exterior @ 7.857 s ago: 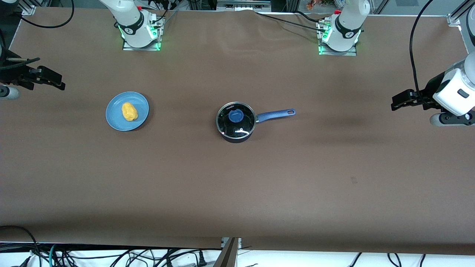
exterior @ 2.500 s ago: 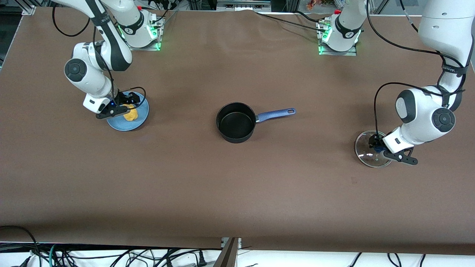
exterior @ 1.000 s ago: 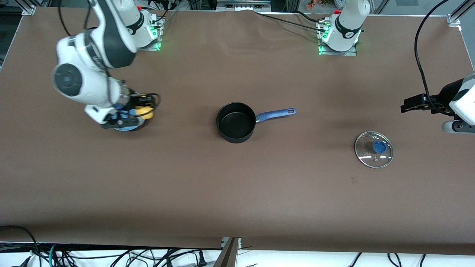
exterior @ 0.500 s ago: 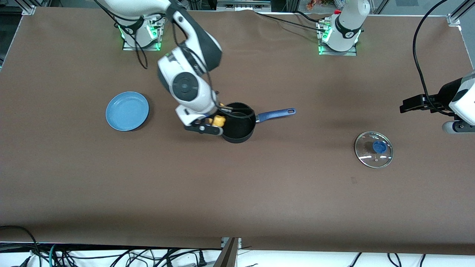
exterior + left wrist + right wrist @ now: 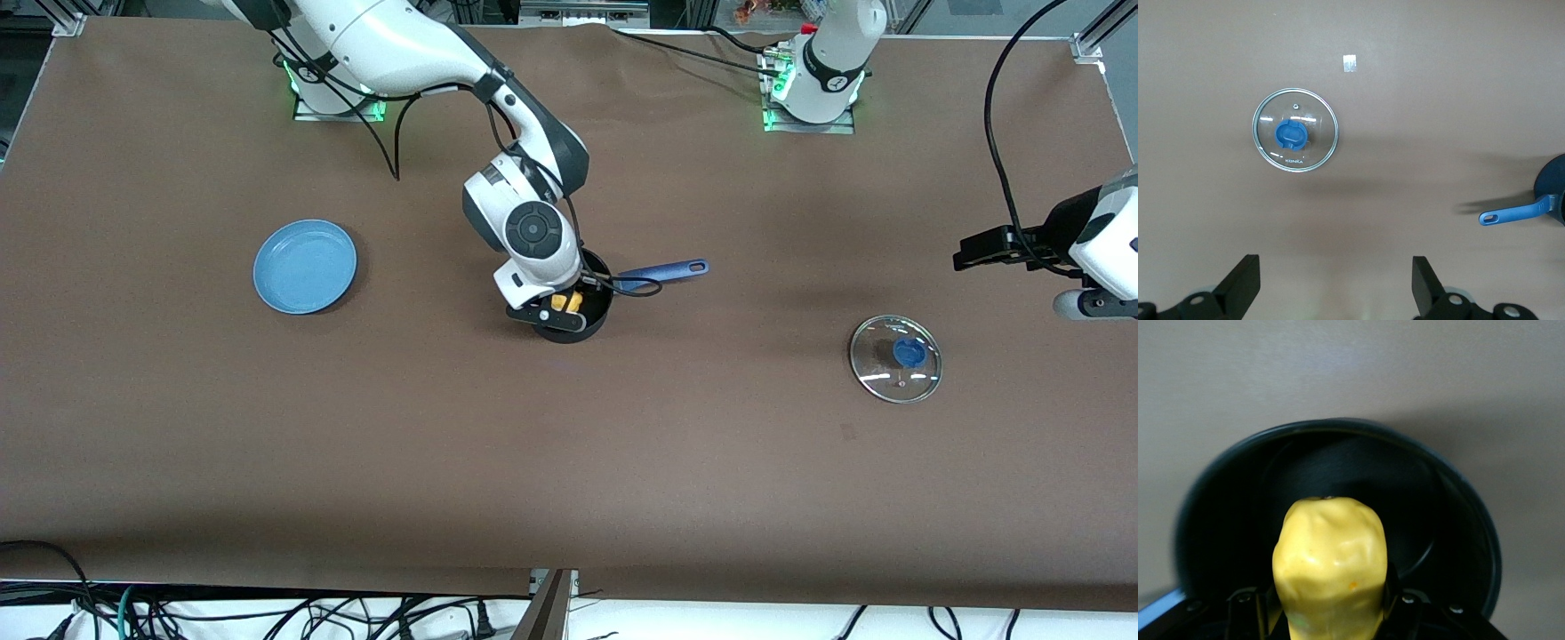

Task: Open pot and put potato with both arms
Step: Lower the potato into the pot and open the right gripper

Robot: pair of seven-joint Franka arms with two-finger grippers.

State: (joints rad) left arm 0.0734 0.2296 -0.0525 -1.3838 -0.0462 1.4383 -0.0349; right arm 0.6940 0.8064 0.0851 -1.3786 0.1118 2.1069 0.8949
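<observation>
The black pot (image 5: 594,313) with its blue handle (image 5: 665,272) stands open at the table's middle. My right gripper (image 5: 564,306) is shut on the yellow potato (image 5: 565,302) and holds it over the pot's mouth. In the right wrist view the potato (image 5: 1330,568) sits between the fingers above the pot's dark inside (image 5: 1338,487). The glass lid with blue knob (image 5: 894,358) lies flat on the table toward the left arm's end; it also shows in the left wrist view (image 5: 1295,130). My left gripper (image 5: 973,250) is open and empty, up in the air at that end.
A flat blue plate (image 5: 305,266) lies bare toward the right arm's end of the table. A small pale tape mark (image 5: 1349,63) is on the brown cloth by the lid. The pot handle (image 5: 1517,213) shows at the edge of the left wrist view.
My right gripper has moved with the potato from the blue plate to over the pot's mouth. The left arm, the lid and the plate have not moved.
</observation>
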